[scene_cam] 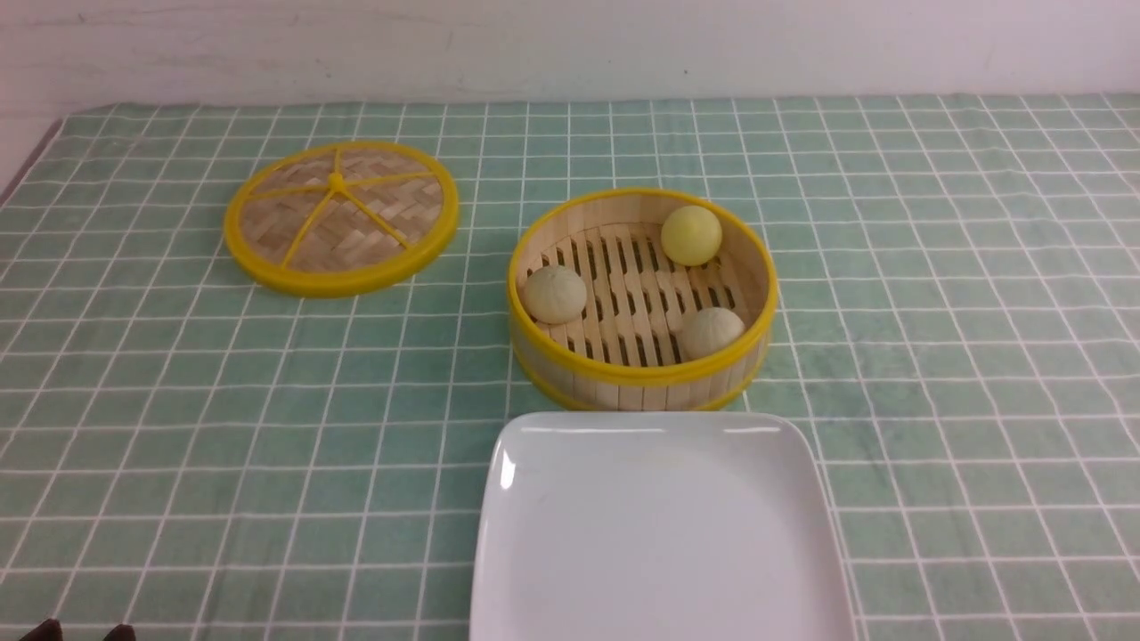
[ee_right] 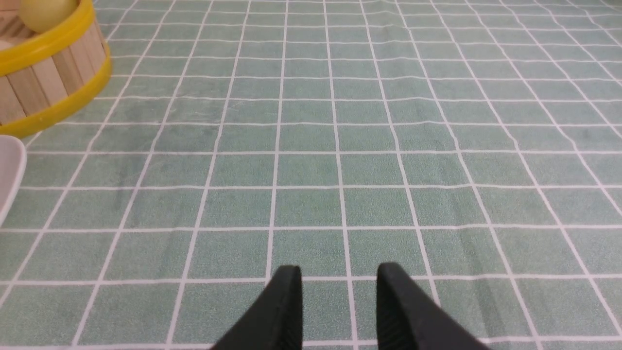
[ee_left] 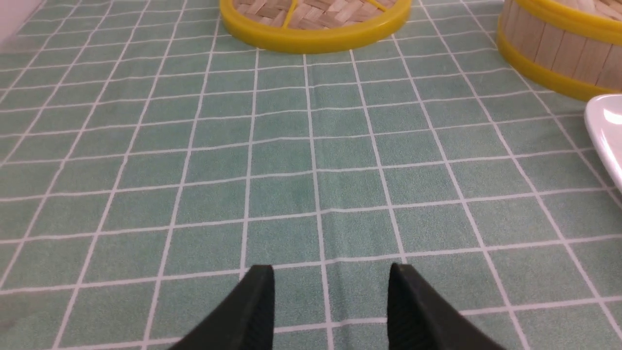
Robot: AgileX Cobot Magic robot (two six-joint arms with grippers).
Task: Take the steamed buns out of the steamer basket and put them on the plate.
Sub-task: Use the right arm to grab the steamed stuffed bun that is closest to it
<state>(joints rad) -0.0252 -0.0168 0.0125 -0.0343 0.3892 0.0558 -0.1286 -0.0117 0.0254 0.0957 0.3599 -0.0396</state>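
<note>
The steamer basket (scene_cam: 641,369) stands mid-table with three buns inside: a pale pleated one (scene_cam: 554,294) at its left, a pale one (scene_cam: 711,331) at its near right, a smooth yellow one (scene_cam: 691,235) at the back. The white square plate (scene_cam: 659,534) lies empty just in front of it. My left gripper (ee_left: 331,277) is open and empty over bare cloth, far left of the plate; its tips (scene_cam: 80,630) show at the bottom edge. My right gripper (ee_right: 339,274) is open and empty over cloth, right of the basket (ee_right: 48,82).
The flat woven lid (scene_cam: 341,216) with yellow spokes lies at the back left, also in the left wrist view (ee_left: 311,24). The plate edge shows in both wrist views (ee_left: 607,126) (ee_right: 9,170). A green checked cloth (scene_cam: 935,312) covers the table; a wall stands behind.
</note>
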